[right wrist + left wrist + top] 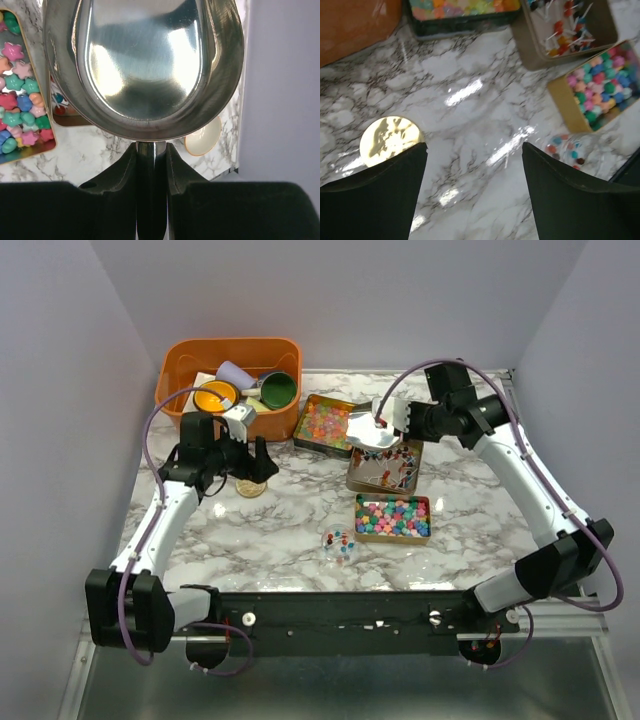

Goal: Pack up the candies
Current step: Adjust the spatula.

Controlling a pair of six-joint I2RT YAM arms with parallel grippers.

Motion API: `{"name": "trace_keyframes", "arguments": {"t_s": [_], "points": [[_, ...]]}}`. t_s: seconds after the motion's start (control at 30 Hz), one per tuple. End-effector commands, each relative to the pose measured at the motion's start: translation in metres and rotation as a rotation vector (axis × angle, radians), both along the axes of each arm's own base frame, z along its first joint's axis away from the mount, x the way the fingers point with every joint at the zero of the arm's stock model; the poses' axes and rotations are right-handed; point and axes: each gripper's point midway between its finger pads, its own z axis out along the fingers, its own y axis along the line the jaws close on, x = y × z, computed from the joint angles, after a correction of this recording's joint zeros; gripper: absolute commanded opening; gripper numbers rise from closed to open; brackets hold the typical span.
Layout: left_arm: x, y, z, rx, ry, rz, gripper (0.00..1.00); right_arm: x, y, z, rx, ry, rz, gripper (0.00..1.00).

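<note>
Top external view: we find the candies [393, 518] sorted by kind in three open tins on the marble counter [280, 520]. We take the tin of lollipops as our reference. The pastel tin [303, 421] sits against its far-left corner. The bright tin [357, 517] lies just on its near side. A small clear dish [340, 545] holding a few candies sits near-left of it. The gold lid [250, 487] lies well to its left.

The right pincer [388, 425] is closed tight on the handle of a steel scoop [372, 437]. The scoop's bowl hangs empty over the reference tin's far edge, apparently clear of the sweets below. The left pincer [262, 462] is spread wide and holds nothing. It hovers over bare counter well left of the reference tin, just beside the gold lid.

Our judgement: the pieces are tiny, light, hard and glossy, so they will roll and scatter, and pinching them singly is unsound. They should be lifted from beneath in the scoop bowl, kept level. The lollipops carry thin sticks and may snag.
</note>
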Motion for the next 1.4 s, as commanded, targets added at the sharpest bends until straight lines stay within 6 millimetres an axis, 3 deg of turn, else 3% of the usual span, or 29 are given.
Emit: {"name": "trace_keyframes", "arguments": {"t_s": [0.0,0.03,0.07,0.13,0.17,0.27,0.33,0.43,0.5,0.63,0.73,0.8,0.9,1.0,1.03,1.1,1.17,1.27,1.37], "points": [[0.014,-0.052,0.110,-0.359,-0.290,-0.158,0.73,0.006,0.011,0.006,-0.006,-0.023,0.066,0.01],[0.015,-0.060,0.124,-0.385,-0.299,-0.183,0.65,0.008,0.015,0.001,0.002,-0.002,0.064,0.01],[0.018,-0.068,0.117,-0.414,-0.240,-0.215,0.46,0.008,0.020,0.001,0.018,0.003,0.075,0.01],[0.024,-0.079,0.124,-0.437,-0.209,-0.254,0.27,0.008,0.030,0.003,0.039,0.004,0.085,0.01],[0.029,-0.085,0.116,-0.451,-0.156,-0.261,0.16,0.009,0.035,0.003,0.048,0.000,0.089,0.01],[0.035,-0.102,0.115,-0.473,-0.147,-0.285,0.03,0.008,0.048,0.003,0.062,0.004,0.111,0.01],[0.040,-0.112,0.119,-0.479,-0.161,-0.294,0.02,0.006,0.059,0.006,0.075,-0.001,0.133,0.01],[0.044,-0.135,0.111,-0.462,-0.132,-0.328,0.02,0.002,0.076,0.018,0.105,-0.016,0.168,0.01],[0.048,-0.147,0.095,-0.449,-0.084,-0.328,0.01,-0.003,0.086,0.029,0.145,-0.020,0.187,0.01],[0.065,-0.153,0.072,-0.418,-0.034,-0.278,0.00,-0.022,0.097,0.064,0.240,-0.033,0.245,0.01],[0.071,-0.155,0.061,-0.410,-0.009,-0.267,0.00,-0.037,0.097,0.078,0.295,-0.043,0.266,0.01],[0.071,-0.155,0.060,-0.410,-0.006,-0.270,0.00,-0.044,0.096,0.073,0.310,-0.022,0.268,0.01],[0.062,-0.154,0.083,-0.424,-0.044,-0.301,0.00,-0.055,0.078,0.058,0.248,0.015,0.229,0.01],[0.047,-0.143,0.109,-0.376,-0.135,-0.324,0.00,-0.074,0.044,0.025,0.158,0.112,0.198,0.01],[0.042,-0.138,0.105,-0.354,-0.139,-0.316,0.01,-0.083,0.032,0.007,0.115,0.156,0.193,0.01],[0.031,-0.127,0.103,-0.310,-0.146,-0.295,0.06,-0.100,0.003,-0.007,0.024,0.173,0.201,0.01],[0.022,-0.118,0.075,-0.261,-0.109,-0.273,0.08,-0.119,-0.018,-0.029,-0.052,0.231,0.205,0.01],[0.011,-0.110,0.040,-0.220,-0.037,-0.236,0.08,-0.144,-0.044,-0.041,-0.166,0.288,0.234,0.01],[0.003,-0.110,0.010,-0.209,0.042,-0.229,0.06,-0.154,-0.062,-0.046,-0.256,0.335,0.234,0.01]]}}
